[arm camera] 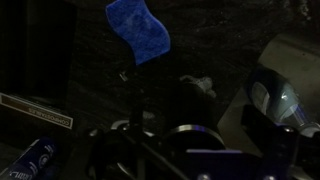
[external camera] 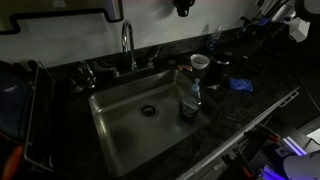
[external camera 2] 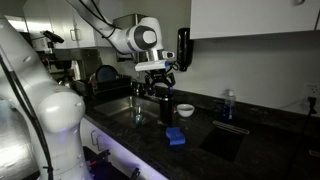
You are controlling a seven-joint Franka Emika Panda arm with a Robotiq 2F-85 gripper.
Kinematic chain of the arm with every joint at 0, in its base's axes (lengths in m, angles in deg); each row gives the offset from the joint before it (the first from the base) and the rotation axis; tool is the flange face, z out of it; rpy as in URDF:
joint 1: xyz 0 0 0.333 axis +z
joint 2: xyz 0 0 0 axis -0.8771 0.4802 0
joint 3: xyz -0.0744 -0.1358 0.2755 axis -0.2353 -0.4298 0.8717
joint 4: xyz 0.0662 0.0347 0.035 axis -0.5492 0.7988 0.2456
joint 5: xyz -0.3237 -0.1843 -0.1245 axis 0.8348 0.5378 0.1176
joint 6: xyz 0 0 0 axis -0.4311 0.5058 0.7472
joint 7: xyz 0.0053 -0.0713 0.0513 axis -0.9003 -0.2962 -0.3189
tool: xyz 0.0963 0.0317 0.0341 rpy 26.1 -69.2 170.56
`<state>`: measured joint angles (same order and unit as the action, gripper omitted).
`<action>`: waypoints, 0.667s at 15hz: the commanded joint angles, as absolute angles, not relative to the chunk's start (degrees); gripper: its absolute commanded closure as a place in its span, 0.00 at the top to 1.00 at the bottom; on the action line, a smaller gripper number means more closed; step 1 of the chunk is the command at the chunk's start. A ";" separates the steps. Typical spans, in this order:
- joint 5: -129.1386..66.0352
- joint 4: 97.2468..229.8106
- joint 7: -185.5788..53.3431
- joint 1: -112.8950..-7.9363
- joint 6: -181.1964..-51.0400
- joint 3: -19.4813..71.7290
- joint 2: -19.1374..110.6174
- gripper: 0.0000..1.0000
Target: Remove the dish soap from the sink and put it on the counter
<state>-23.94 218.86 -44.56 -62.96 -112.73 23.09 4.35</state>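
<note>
The dish soap (external camera: 190,100), a slim clear bottle with a bluish lower part, stands upright in the sink (external camera: 125,125) by its right wall. The gripper (external camera 2: 158,80) hangs just over the top of the black tumbler on the counter to the right of the sink, apart from the bottle, and looks open and empty. In an exterior view it shows at the upper right. The black speckled counter (external camera: 250,105) surrounds the sink. The wrist view is dark and the jaws are not clear there. A blue-labelled bottle (arm camera: 35,160) shows at its lower left corner.
A chrome gooseneck faucet (external camera: 128,45) rises behind the sink. A white cup (external camera: 200,62) and a flat blue item (external camera: 240,85) lie on the counter to the right, and both show in the wrist view (arm camera: 275,95) (arm camera: 140,30). Another bottle (external camera 2: 229,105) stands further along the counter.
</note>
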 commanded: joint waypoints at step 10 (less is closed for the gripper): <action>-26.68 218.97 -42.49 -61.82 -112.99 22.56 4.29 1.00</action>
